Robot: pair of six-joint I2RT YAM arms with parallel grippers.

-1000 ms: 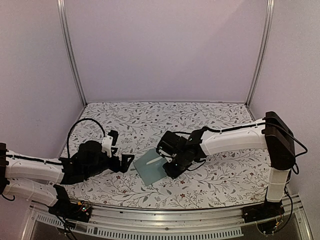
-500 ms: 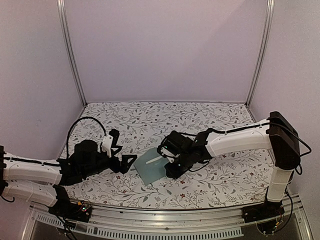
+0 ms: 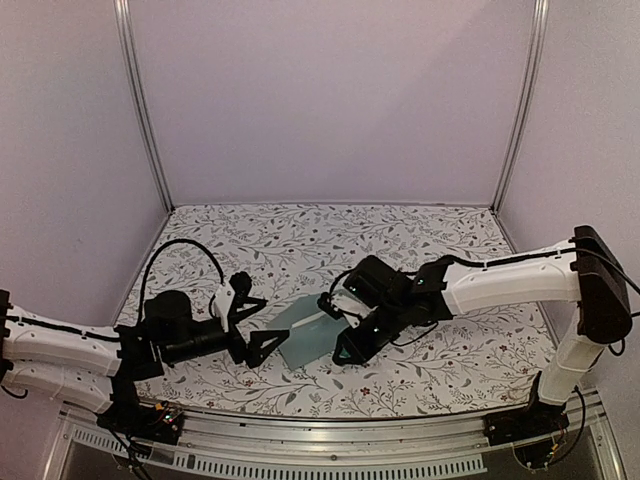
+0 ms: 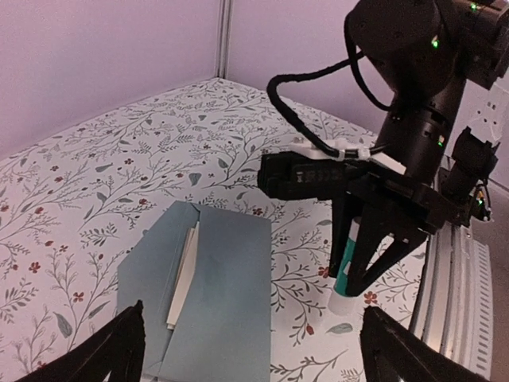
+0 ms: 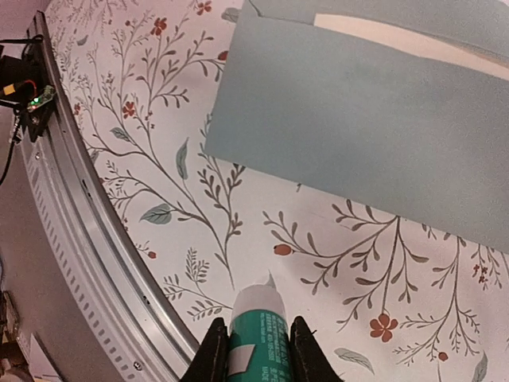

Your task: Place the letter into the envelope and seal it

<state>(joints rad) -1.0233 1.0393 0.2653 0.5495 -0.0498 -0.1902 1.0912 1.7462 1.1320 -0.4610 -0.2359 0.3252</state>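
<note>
The left fingers (image 4: 119,346) are spread wide and hold nothing, just left of the envelope (image 4: 231,294). The right fingers (image 5: 213,354) pinch a glue stick (image 5: 256,334) just off its near right edge. The tabletop (image 3: 300,240) lies open beyond the envelope's far side, and a metal rail (image 5: 87,239) runs along its near side. The envelope lies flat with its flap open, and the letter (image 4: 184,274) shows as a cream strip at its mouth.

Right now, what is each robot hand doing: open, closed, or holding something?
Left hand: open, holding nothing.
Right hand: closed on the glue stick.
</note>
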